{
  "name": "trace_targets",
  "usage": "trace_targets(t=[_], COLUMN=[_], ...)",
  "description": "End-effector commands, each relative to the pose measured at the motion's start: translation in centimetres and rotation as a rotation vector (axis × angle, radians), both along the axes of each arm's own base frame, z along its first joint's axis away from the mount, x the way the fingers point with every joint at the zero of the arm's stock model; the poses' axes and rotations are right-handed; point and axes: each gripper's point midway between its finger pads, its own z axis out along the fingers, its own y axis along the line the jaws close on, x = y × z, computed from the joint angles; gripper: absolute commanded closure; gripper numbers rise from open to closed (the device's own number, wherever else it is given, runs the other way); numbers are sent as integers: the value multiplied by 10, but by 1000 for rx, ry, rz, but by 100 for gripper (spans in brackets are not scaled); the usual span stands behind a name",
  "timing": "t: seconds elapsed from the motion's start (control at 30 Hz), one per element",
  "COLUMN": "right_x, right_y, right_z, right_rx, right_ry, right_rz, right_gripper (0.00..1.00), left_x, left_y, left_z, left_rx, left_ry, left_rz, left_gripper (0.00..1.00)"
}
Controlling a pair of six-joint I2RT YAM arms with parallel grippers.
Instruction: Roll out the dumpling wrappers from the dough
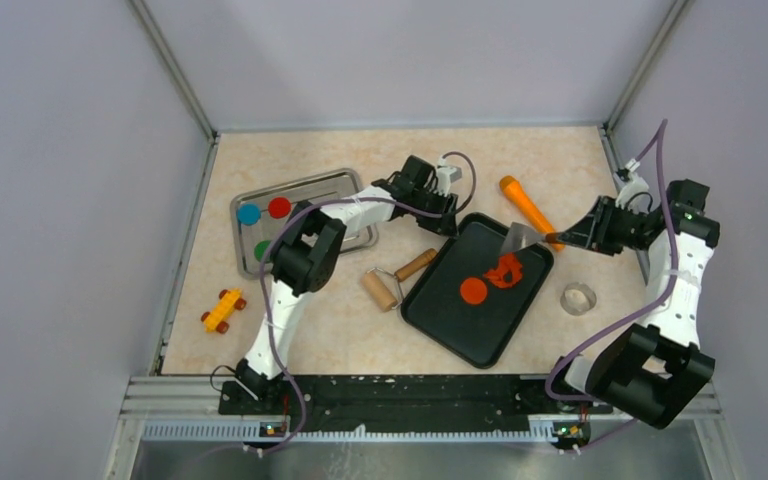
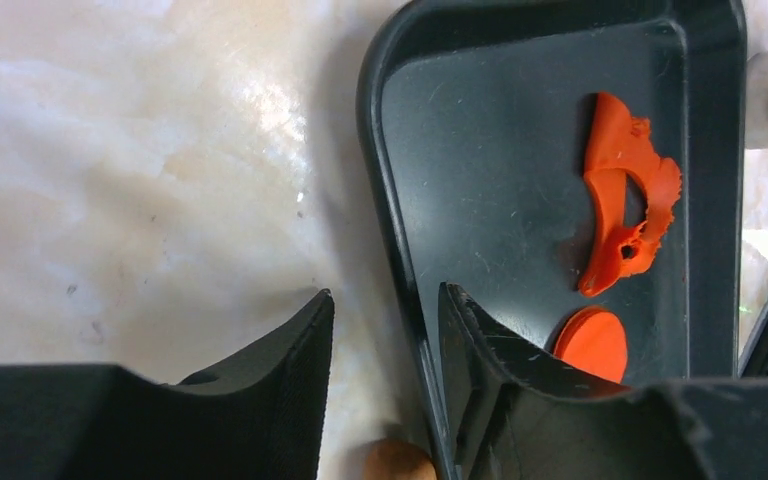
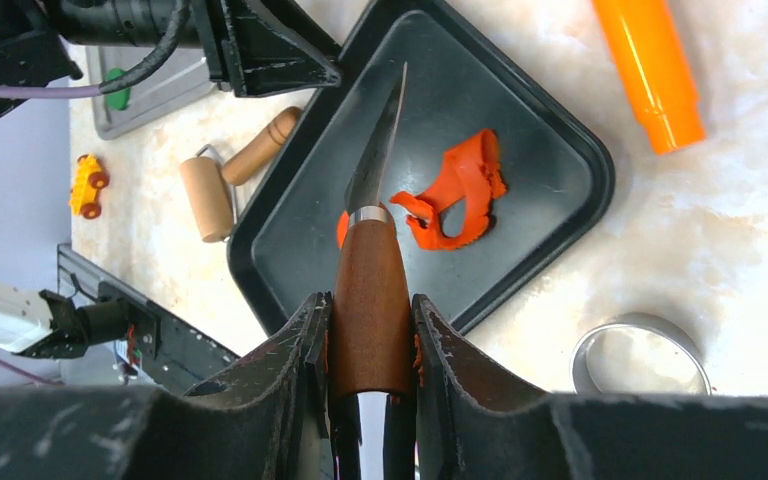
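The orange-red wrapper [image 1: 473,291] on the black tray [image 1: 440,300] shows whole only from above. In the left wrist view a finger [image 2: 500,380] cuts off its lower edge. In the right wrist view only a sliver peeps out behind the handle of the wooden-handled scraper [image 3: 370,260]. The dough [image 1: 507,270], a ragged orange-red sheet with a hole in it, lies just beside that wrapper toward the tray's far right side. Whether the scraper's metal edge touches the tray or the dough cannot be told. Three more wrappers, blue [image 1: 249,213], red [image 1: 279,207] and green [image 1: 261,248], sit on the silver tray [image 1: 310,190] at the far left, the green one partly hidden by the left arm. Of the rolling pin [image 1: 395,280], the left wrist view catches only one wooden end at its bottom edge. The left arm reaches forward and bends right across the silver tray. The left pincer [image 2: 385,350] is at the black tray's far left corner, its fingers moderately apart and straddling the rim, one over the surface [image 1: 340,330] and one inside the tray, holding nothing. The right arm folds at the elbow and points left. The right pincer [image 1: 567,238] is clamped on the scraper's wooden handle, and the blade reaches over the tray's far right edge above the dough.
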Motion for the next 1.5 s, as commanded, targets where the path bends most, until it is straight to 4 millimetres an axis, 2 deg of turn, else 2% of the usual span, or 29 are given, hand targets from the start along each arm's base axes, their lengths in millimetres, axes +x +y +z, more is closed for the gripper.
trace_targets(t=[0.0,0.2,0.33,0.5,0.73,0.93,1.3,1.47], right_x=[4,9,14,22,29,18,15,6], right_y=[-10,-11,-4,1,2,15,18,22], right_z=[6,-14,-22,-30,-42,-62,-94,-104], right_rx=[-47,-22,4,15,59,49,86,137], right_ry=[-2,35,-3,-38,-24,6,40,86], right_rz=[-60,-2,31,100,189,348,377,416], right_gripper=[100,100,100,100,100,100,100,100], left_x=[15,28,35,35,58,53,27,33], left_y=[-17,2,31,62,96,99,94,92], left_z=[4,-8,-1,0,0,-13,-24,-24], left_rx=[-43,31,66,85,110,108,54,54], left_ry=[-10,15,77,137,140,199,388,359], left_rz=[44,193,399,528,662,680,747,733], left_gripper=[59,86,100,100,100,100,100,100])
